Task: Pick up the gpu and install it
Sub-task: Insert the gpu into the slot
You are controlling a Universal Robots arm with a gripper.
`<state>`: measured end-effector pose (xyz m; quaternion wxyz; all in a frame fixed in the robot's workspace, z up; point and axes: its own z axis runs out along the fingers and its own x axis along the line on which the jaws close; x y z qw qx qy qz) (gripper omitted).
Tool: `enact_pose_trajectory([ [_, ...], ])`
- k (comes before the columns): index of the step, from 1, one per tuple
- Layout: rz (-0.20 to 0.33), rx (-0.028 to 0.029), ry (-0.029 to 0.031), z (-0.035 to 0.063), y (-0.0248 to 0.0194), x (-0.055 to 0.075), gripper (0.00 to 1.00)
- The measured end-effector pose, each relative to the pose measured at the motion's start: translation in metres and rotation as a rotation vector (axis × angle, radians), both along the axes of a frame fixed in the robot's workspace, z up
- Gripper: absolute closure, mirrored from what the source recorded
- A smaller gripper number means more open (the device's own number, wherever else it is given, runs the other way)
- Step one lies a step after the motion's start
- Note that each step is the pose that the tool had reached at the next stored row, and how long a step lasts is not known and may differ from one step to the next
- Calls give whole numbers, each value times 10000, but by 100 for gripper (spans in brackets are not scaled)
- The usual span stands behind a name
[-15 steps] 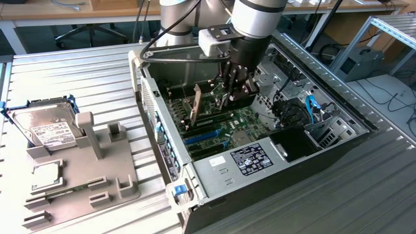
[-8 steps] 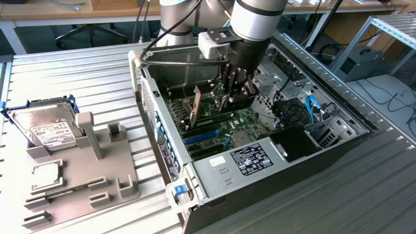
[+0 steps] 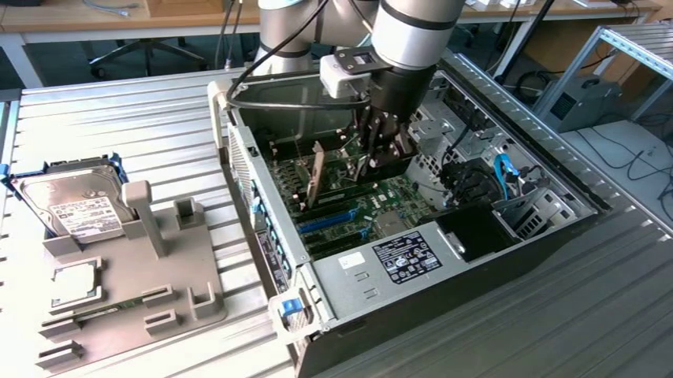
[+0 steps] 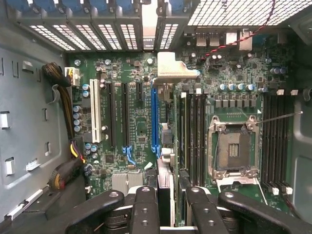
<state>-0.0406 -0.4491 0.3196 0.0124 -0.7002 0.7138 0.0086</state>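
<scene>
We see the gripper (image 3: pixel 377 161) lowered inside the open computer case (image 3: pixel 547 228), its fingers (image 4: pixel 145 204) pinching the gpu (image 3: pixel 315 183) by the top edge, so the card stands upright on its long edge over the motherboard (image 3: pixel 395 197), at about nine o'clock from the fingers in the exterior view. From the wrist view we look straight down the thin card (image 4: pixel 168 146), its silver bracket (image 4: pixel 175 68) at twelve o'clock near the rear slot grille and its lower edge just beside the blue slot (image 4: pixel 155 117); whether it is seated we cannot tell. We judge it light and stiff but fragile, with a bare circuit face and thin edge contacts, best held as here, by the upper edge near the middle, clear of the connector
</scene>
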Motion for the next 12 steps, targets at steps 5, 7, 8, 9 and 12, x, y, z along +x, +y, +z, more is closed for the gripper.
enact_pose_trajectory([
  [5,1,-1,0,-23,-4,-30,73],
  [7,0,1,0,-31,-11,-50,73],
  [8,0,0,0,-34,-15,-60,73],
  [9,0,0,0,-37,-19,-69,73],
  [12,0,1,0,-45,-30,-91,73],
])
